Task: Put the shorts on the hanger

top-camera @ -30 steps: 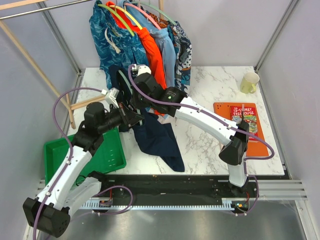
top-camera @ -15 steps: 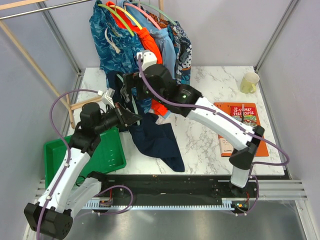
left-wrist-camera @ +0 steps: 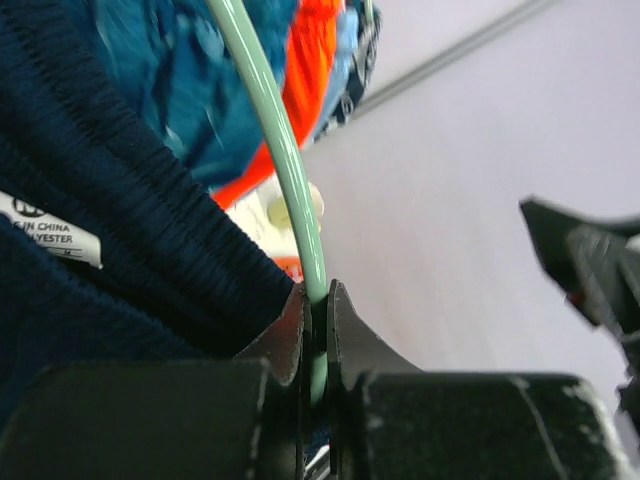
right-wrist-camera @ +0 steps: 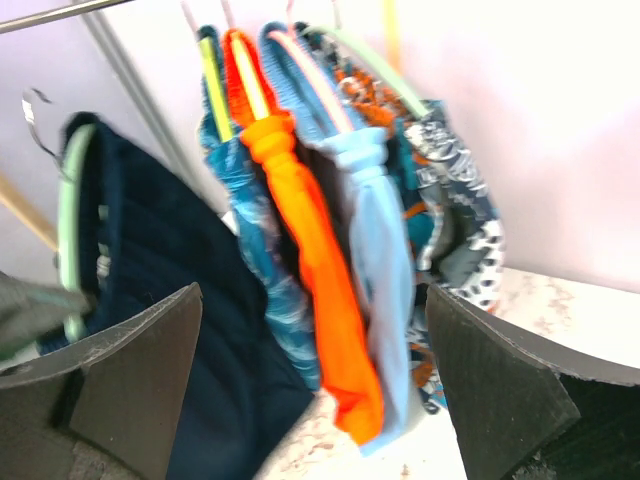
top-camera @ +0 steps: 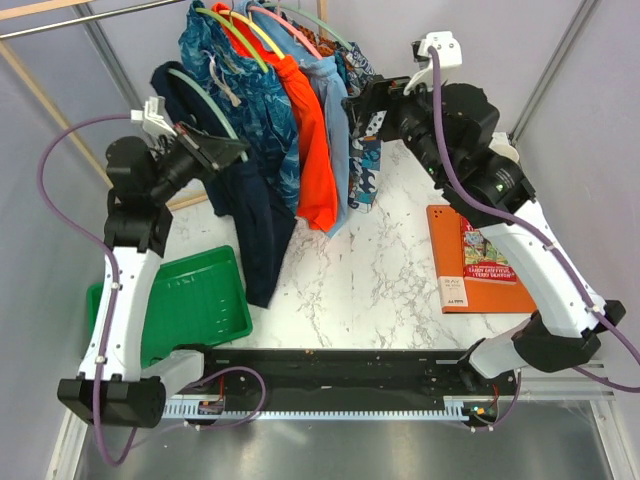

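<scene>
Hanging off the hanger (top-camera: 203, 95) now, the shorts (top-camera: 257, 215) are draped over it and lifted clear of the desk, out over the left edge toward the far-left corner. So the main bit looks done to me. What's left, I'd guess, is getting the hook onto the rail and letting go; in the right wrist view the hook seems to sit free of the rail, though it's blurry.

The left gripper (left-wrist-camera: 318, 300) has its fingers pressed tight on the hanger's mint bar, right beside the shorts' waistband and care label. The right gripper (right-wrist-camera: 315, 340) is spread wide with nothing in it, up by the far edge facing the clothes on the rack.

Counts:
- one pair of navy shorts
- one mint hanger in the grip
- four other garments on the rack (top-camera: 300, 110), as far as I can tell: teal patterned, orange, light blue, dark patterned
- at least three more hangers up there
- one green tray (top-camera: 190, 300) at the near-left corner
- one orange book (top-camera: 485, 260) by the right edge
</scene>
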You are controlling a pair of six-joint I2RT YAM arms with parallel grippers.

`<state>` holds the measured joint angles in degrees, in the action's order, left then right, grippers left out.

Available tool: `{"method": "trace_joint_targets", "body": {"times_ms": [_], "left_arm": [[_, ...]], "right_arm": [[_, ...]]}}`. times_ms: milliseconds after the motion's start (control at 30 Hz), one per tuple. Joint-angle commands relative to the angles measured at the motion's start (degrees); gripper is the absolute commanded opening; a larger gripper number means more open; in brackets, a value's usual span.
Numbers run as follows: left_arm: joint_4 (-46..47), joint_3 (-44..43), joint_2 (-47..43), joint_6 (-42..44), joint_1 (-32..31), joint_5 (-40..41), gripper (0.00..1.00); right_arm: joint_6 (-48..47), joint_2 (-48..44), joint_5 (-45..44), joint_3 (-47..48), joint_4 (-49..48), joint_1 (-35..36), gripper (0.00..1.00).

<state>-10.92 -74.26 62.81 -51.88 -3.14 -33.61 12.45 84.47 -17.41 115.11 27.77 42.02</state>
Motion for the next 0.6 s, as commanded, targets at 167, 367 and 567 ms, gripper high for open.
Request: {"method": "trace_joint_targets", "body": {"times_ms": [167, 367, 567], "left_arm": [[18.2, -12.5, 9.7, -5.3, 2.8, -6.1, 0.02], [20.5, -19.2, 15.0, -0.4, 3.0, -5.3, 0.02], [21.1, -23.8, 19.7, 1.0, 3.0, -6.6, 0.02]], "right_arm": [[-2.6, -4.5, -0.4, -5.4, -0.4, -2.4, 0.98], [-2.4, -6.0, -0.2, -8.1, -1.8, -2.7, 0.98], [-2.6, -6.6, 0.0, -9.5, -2.1, -3.2, 0.98]]}}
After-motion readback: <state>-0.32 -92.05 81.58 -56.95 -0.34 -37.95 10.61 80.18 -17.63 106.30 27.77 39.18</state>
